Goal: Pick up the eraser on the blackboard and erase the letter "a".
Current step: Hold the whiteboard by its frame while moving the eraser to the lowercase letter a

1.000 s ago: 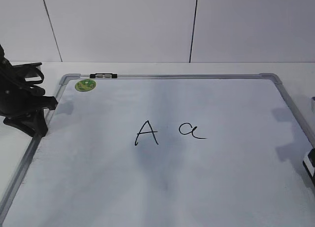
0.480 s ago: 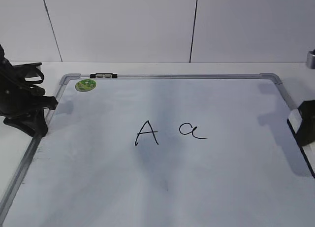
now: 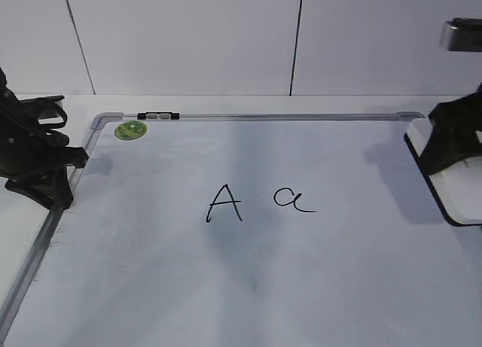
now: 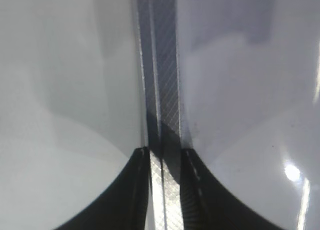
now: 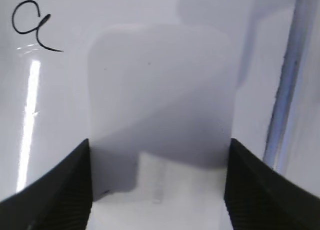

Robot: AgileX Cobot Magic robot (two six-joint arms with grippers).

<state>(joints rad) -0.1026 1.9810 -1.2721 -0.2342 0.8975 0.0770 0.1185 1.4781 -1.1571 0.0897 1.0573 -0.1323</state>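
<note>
Board [image 3: 248,287]: fills most of exterior frame, silver frame, pale surface.
Eraser [image 3: 459,185]: right edge of exterior frame, lifted above board's right side, white with black rim; in right wrist view fills centre, white face [image 5: 160,115] between the two fingers.
Right gripper [image 3: 452,140]: right edge, jaws spread wide and clamped on eraser's sides.
Letter "a" [image 3: 292,199]: centre of board, right of capital "A" [image 3: 224,203]; upper left corner in right wrist view [image 5: 32,25], untouched, well apart from eraser.
Left gripper [image 3: 53,178]: left edge, at board's left frame rail; in left wrist view jaws narrow, one each side of rail [image 4: 162,90]; cannot tell if pinching it.
Magnet [image 3: 130,130]: green, upper left corner of board.
Clip [image 3: 159,116]: black and silver, top rail, just above magnet.
</note>
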